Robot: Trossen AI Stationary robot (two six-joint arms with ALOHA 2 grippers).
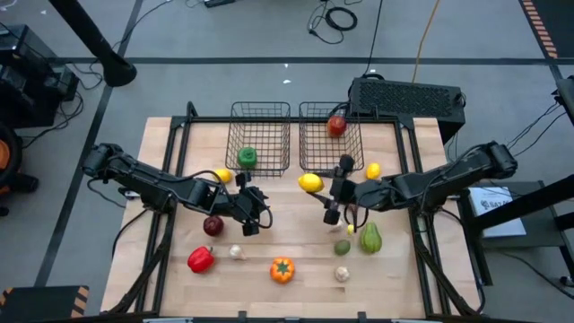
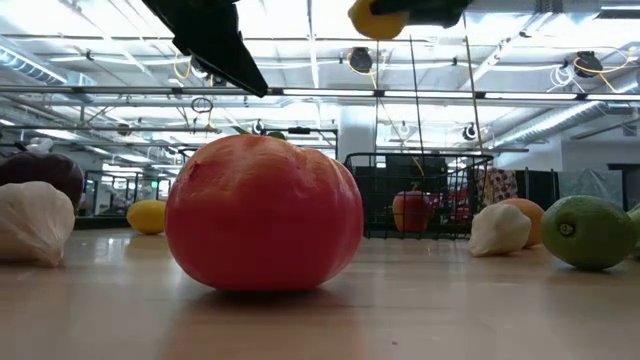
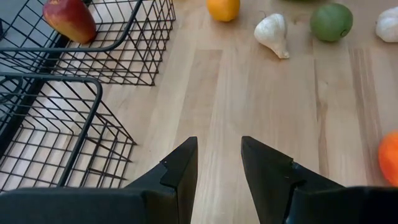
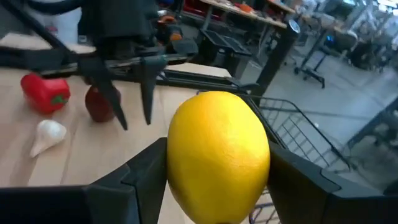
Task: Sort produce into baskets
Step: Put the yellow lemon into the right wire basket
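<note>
Right gripper (image 4: 217, 174) pinching a lemon (image 4: 217, 155) up above the table near the baskets (image 1: 260, 135), left gripper (image 3: 219, 174) spread, empty over bare wood.

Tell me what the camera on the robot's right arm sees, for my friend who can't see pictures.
The right claw is shut on a big yellow lemon, which fills the middle of the picture. Behind it, the left claw hangs open over the wooden table, near a red pepper, a dark red apple and a white garlic bulb.
</note>
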